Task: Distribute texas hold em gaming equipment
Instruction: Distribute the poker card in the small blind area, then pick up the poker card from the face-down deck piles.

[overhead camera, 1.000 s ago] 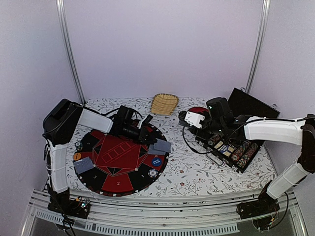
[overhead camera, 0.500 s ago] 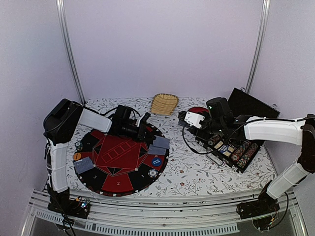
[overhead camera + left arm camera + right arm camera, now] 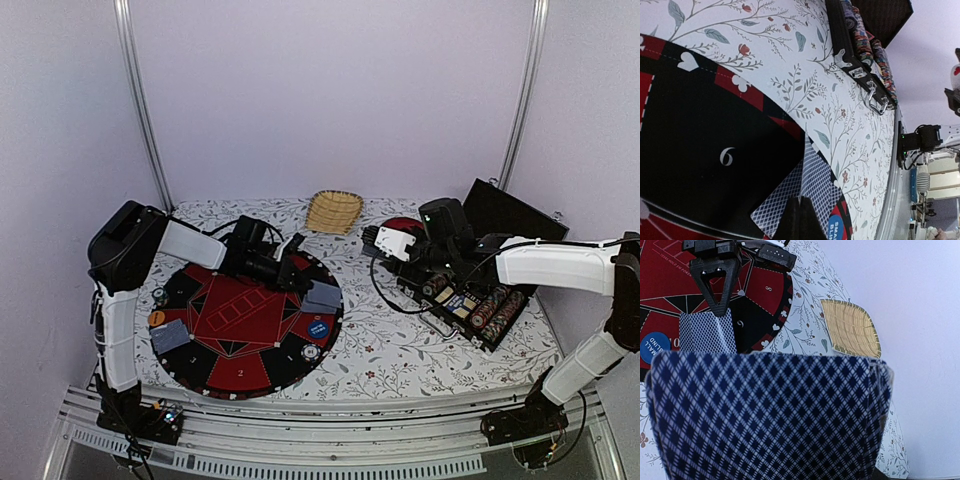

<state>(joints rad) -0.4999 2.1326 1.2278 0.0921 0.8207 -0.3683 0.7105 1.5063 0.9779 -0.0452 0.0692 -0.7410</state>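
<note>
**A:** While the left gripper [image 3: 297,274] sits over seat 6 of the round mat [image 3: 235,310], what makes this deal clean?

**B:** Its fingers look pressed together at the edge of the two overlapped cards [image 3: 805,187]. Those lie face down at the mat's rim, just beside the 6. Whether a corner is pinched between the fingers, I can't tell. I'd loosen fully, then lift straight up, so nothing drags toward the blue button [image 3: 838,227] just beside them.

**A:** And the right gripper [image 3: 398,243]?

**B:** It is clenched on the deck [image 3: 770,415], off the mat's far-right side and above the floral cloth [image 3: 400,350]. Hold it level so the next card peels off cleanly.

**A:** Any writing?

**B:** A white 6 marks the black wedge. The button shows "SMA" over "BL" in the left wrist view and "BLIND" in the right wrist view, so it is likely the small blind. A 2 marks the mat's near wedge. The print on the red field is too small to read. Another card pair [image 3: 170,335] lies on the mat's left side, so several seats seem undealt.
</note>
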